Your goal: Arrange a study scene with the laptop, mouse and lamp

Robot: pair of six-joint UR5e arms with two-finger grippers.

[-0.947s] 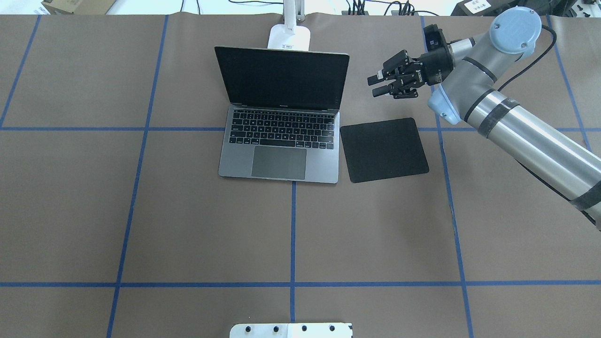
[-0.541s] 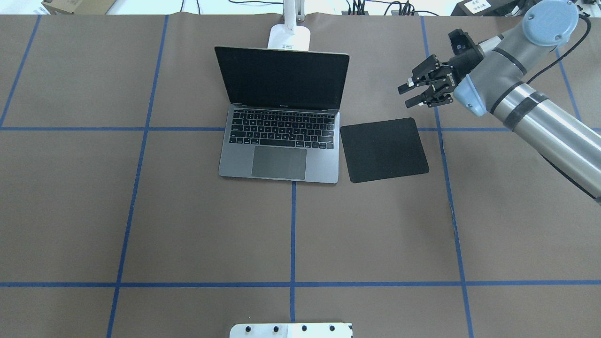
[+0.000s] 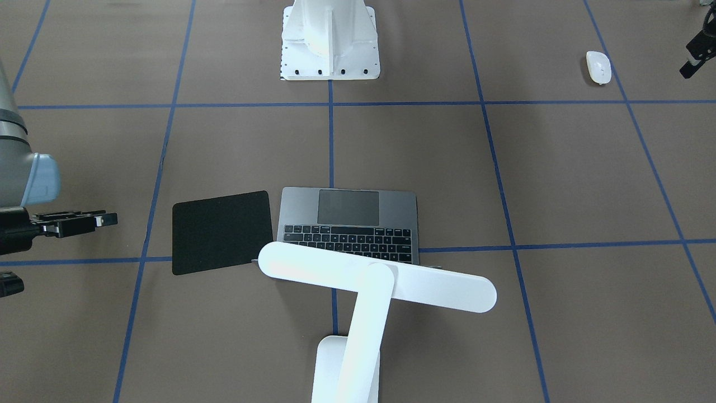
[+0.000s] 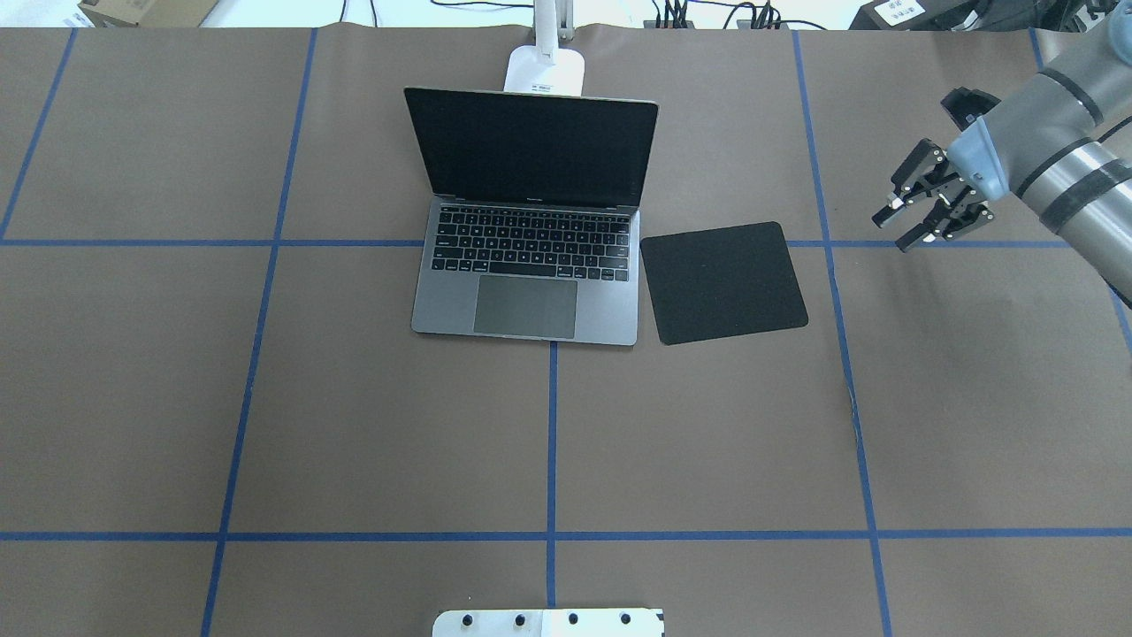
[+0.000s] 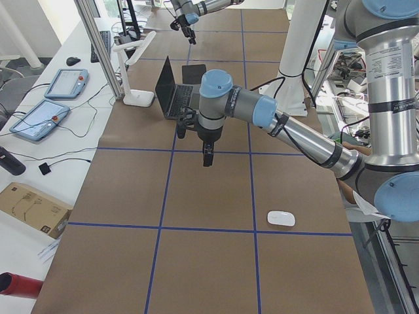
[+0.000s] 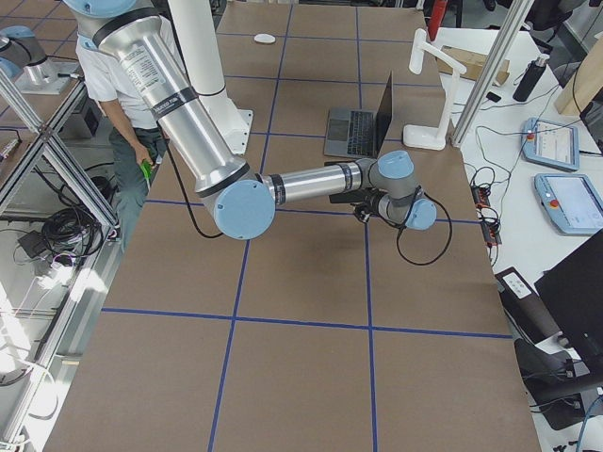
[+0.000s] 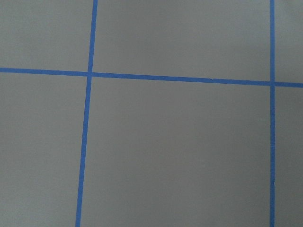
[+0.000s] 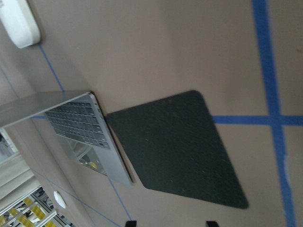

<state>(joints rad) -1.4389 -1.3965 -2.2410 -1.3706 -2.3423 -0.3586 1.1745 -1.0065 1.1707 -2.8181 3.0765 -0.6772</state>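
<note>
One piece of the study scene lies out of place. The white mouse (image 3: 598, 67) sits alone on the brown worktop (image 4: 354, 425), far out on my left and toward my base, well apart from everything else. My left tool (image 5: 207, 154) hangs above the worktop not far from it, pointing down. I cannot tell whether its fingers are spread or pressed together, and its wrist camera shows only bare paper and blue tape lines.

At the middle of the far side, the grey laptop (image 4: 531, 265) stands open with a dark screen and its keyboard toward me. The white lamp (image 3: 375, 280) stands just behind it, its light bar over the lid. A black mouse pad (image 4: 723, 281) lies flat just beside the laptop on my right, slightly turned, with nothing on it. My right tool (image 4: 895, 228) hangs well to the right of the pad, fingers spread, holding nothing.

I judge the step in hand to be fetching the mouse to the pad. I would centre my left tool over the mouse and close low across its narrow sides, gently, since the smooth shell may slip. Then I would carry it clear of the lid and light bar and set it flat mid-pad.
</note>
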